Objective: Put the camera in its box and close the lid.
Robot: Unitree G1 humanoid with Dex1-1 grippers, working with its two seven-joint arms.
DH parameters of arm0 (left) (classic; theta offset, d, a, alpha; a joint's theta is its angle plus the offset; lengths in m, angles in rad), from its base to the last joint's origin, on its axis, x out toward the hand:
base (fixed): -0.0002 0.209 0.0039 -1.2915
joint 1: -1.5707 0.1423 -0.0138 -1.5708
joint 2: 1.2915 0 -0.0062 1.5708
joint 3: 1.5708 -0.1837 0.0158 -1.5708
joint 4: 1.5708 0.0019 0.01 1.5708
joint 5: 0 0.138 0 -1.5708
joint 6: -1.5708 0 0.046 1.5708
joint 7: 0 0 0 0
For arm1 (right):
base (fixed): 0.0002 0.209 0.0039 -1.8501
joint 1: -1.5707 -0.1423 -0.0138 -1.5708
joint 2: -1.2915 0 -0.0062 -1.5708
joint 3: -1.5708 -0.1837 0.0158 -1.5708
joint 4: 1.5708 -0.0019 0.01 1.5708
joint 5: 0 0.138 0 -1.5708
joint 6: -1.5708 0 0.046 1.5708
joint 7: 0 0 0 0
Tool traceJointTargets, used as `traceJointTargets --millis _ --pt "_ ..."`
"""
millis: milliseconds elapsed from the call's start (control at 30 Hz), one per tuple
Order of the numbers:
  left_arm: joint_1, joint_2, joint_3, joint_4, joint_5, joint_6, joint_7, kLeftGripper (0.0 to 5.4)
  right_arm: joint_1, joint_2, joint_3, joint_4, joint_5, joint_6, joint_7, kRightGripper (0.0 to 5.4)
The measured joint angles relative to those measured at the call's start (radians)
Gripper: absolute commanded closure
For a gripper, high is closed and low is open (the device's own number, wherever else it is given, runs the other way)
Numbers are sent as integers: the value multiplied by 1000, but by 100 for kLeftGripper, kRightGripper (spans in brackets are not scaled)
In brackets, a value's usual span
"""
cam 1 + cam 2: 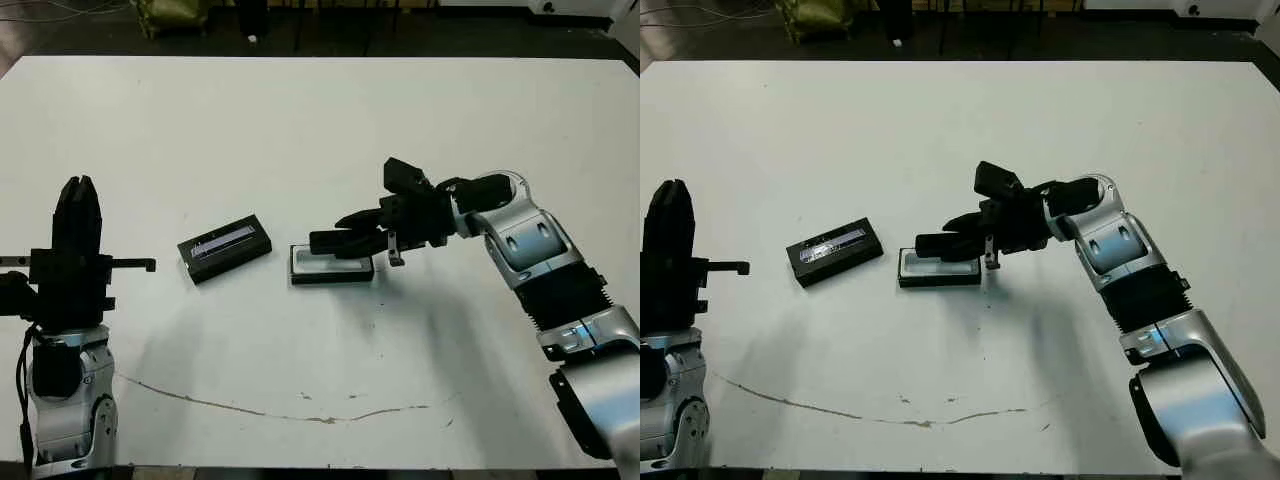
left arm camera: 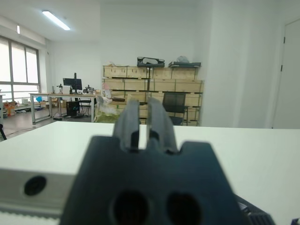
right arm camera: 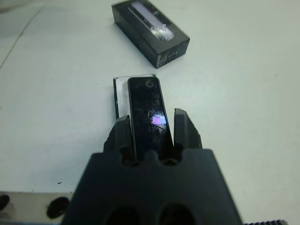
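My right gripper [image 1: 362, 236] is shut on the camera [image 3: 149, 112], a slim black bar with a small bluish-purple screen facing up. The camera [image 1: 335, 243] hangs lengthwise just above the box [image 1: 330, 270], a shallow black tray whose white lining [image 3: 121, 93] shows beyond the bar's far end. To the left of the box, the lid [image 1: 225, 247], black with a silvery stripe, lies flat on the table, apart from it. At the table's left front my left gripper [image 1: 78, 195] points upward, shut and holding nothing, well away from the lid.
The white table [image 1: 300, 130] stretches wide behind the objects. A thin dark line [image 1: 300, 408] runs across its front part. Beyond the table's far edge, the left wrist view shows desks and wooden shelving [image 2: 150, 79].
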Motion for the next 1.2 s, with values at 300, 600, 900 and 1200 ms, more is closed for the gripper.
traceJointTargets --millis 300,600,900,1200 --pt "0 0 -5 -3 12 10 1 540 4 27 5 40 -18 -36 0 494" --pt "0 -1 -8 -14 19 14 8 540 4 41 6 61 -35 -45 0 494" --pt "0 -2 -8 -14 18 14 9 540 4 47 9 61 -39 -44 2 494" --pt "0 -2 -8 -6 24 7 10 540 -4 65 24 76 -45 -59 6 494"
